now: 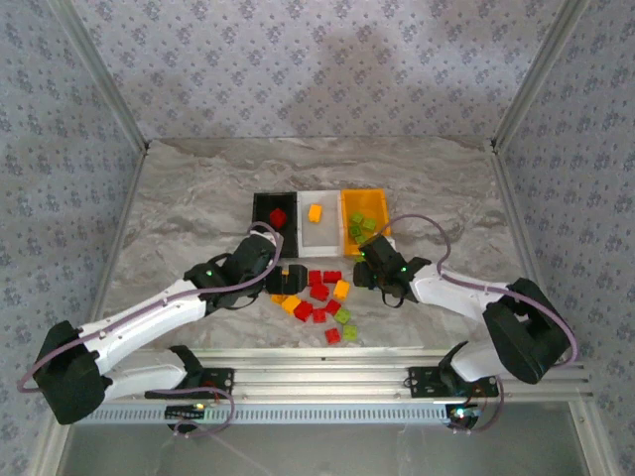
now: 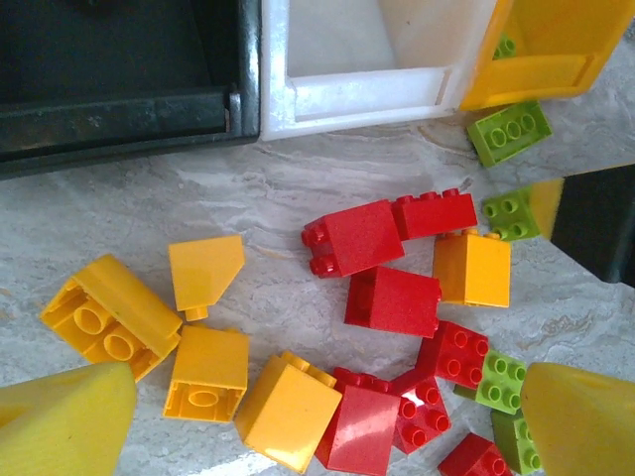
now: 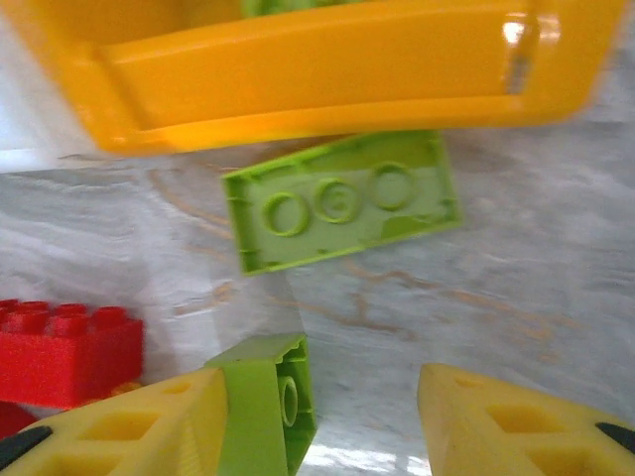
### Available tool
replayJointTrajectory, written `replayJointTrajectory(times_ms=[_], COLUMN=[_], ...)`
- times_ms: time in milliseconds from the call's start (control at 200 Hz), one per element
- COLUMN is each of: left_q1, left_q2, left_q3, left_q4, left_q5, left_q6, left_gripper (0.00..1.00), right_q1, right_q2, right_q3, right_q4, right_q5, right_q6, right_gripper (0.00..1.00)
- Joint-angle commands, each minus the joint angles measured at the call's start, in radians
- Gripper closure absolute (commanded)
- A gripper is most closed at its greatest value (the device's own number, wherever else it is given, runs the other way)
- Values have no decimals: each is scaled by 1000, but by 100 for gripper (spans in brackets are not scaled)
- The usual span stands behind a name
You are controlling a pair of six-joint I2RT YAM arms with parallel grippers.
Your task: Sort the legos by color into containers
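Red, orange-yellow and lime legos point(image 1: 319, 295) lie loose on the marble in front of the containers, a black bin point(image 1: 260, 210), a white bin point(image 1: 319, 234) and an orange bin point(image 1: 365, 201). My left gripper point(image 1: 288, 281) hovers over the left of the pile, open wide point(image 2: 322, 426). An orange-yellow brick point(image 2: 288, 412) and a red brick point(image 2: 362, 426) lie between its fingers, untouched. My right gripper point(image 1: 367, 260) is low by the orange bin's front, open point(image 3: 317, 426). A lime brick point(image 3: 263, 407) leans on its left finger point(image 3: 119, 431), well clear of the right finger.
A red brick point(image 1: 278, 217) lies in the black bin, an orange-yellow one point(image 1: 315, 212) in the white bin, lime ones point(image 1: 362, 226) in the orange bin. A flat lime brick point(image 3: 342, 203) lies upside down against the orange bin's front wall point(image 3: 327, 69).
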Motion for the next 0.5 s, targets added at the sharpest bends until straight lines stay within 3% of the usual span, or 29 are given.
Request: replayJointTrajectory(times_ms=[0,240,345,495], left_q1=[-5,-2,-2,0], left_q2=[-16,-14,-15,-17], left_q3=[1,-7,-10,-13], left_q4=[-16,-10,-10,-22], left_q5=[-29,-34,-39,-47], left_q6=[-6,-10,-10,-14], left_gripper=[1,0,1,0], right_q1=[-18,4,4,-1], right_q2=[-75,-72,3,85], right_q3=[-45,-2,25,33], right_q4=[-97,-29,-22,7], right_q5=[73,7,-1,-12], right_q6=[27,-40,-55,-71], right_gripper=[45,29,33,48])
